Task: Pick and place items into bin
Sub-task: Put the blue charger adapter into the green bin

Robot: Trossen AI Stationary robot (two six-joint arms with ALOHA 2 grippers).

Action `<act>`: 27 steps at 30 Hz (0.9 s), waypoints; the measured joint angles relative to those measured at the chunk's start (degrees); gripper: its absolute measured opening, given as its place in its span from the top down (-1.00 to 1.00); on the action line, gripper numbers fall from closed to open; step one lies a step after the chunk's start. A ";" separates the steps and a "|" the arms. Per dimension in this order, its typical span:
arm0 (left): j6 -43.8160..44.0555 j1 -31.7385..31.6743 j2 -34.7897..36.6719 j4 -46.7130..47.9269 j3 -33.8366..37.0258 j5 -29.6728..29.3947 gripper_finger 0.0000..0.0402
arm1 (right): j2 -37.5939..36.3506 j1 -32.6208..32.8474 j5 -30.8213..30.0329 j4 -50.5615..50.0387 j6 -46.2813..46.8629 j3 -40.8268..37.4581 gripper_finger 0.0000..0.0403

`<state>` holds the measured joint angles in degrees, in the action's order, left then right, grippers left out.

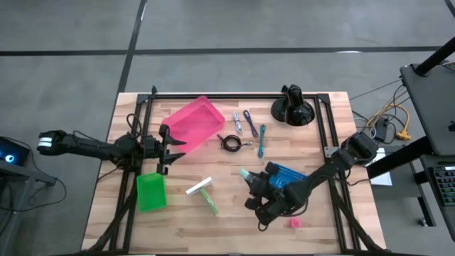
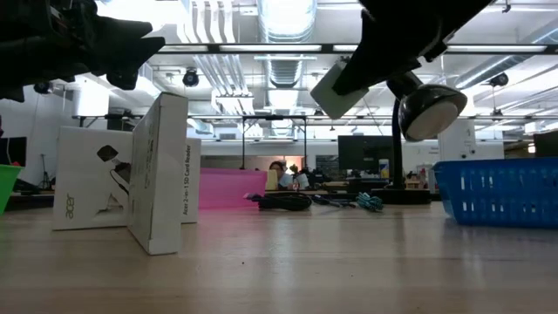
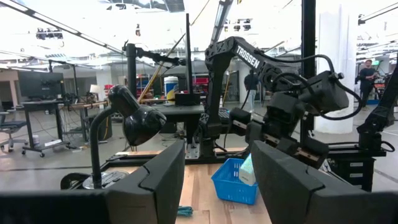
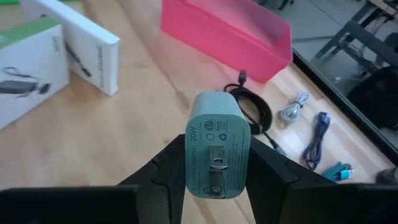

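Gripping a pale teal charger plug (image 4: 218, 144) between its two dark fingers, the right gripper (image 1: 250, 186) holds it off the wooden table (image 1: 213, 227), prongs toward the wrist camera. In the high view the plug shows just beside the blue bin (image 1: 286, 175), on the side facing the table's middle.

Other items lie farther from the blue bin, toward the pink bin (image 1: 193, 124): a black coiled cable (image 1: 229, 142), then a grey cable (image 1: 237, 122), a blue cable (image 1: 250, 122) and a teal cable (image 1: 261, 139) side by side. Two white boxes (image 1: 202, 192) with green trim stand on the table between the blue bin and a green bin (image 1: 150, 191). A small pink block (image 1: 295, 222) lies near the blue bin, toward the table's front edge.

The left gripper (image 1: 168, 148) hangs beside the pink bin with its fingers (image 3: 152, 186) apart and nothing between them.

A black domed desk lamp (image 1: 292, 108) stands beyond the blue bin, near the far table edge
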<state>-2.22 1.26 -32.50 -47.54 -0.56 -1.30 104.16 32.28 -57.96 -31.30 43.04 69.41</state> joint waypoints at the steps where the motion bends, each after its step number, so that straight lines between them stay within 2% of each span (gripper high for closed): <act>1: 0.00 0.00 -0.02 0.02 -0.02 0.00 0.15 | -0.02 -0.34 -0.63 0.70 -0.37 -0.19 0.43; 6: 0.01 0.00 -0.02 0.02 -0.02 0.00 0.15 | -0.01 -2.50 0.39 5.00 -6.82 -0.53 0.43; 12: 0.02 0.00 -0.02 0.02 -0.02 0.00 0.15 | -0.02 -5.10 10.06 16.78 -21.07 -0.53 0.44; 15: 0.02 0.00 -0.02 0.02 -0.02 0.00 0.15 | -0.01 -5.92 10.77 22.84 -26.21 -0.92 0.44; 17: 0.01 0.00 -0.02 0.02 -0.02 0.00 0.15 | -0.02 -6.05 8.36 28.70 -30.56 -1.90 0.44; 20: 0.02 0.00 -0.02 0.02 -0.02 0.00 0.15 | -0.02 -6.19 8.22 41.44 -38.94 -4.62 0.44; 27: 0.02 0.00 -0.02 0.06 -0.02 0.00 0.15 | -0.30 -7.91 17.06 70.22 -51.50 -14.10 0.44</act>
<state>-2.20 1.26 -32.51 -47.48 -0.58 -1.30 103.86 24.37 -40.90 38.92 -8.47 55.30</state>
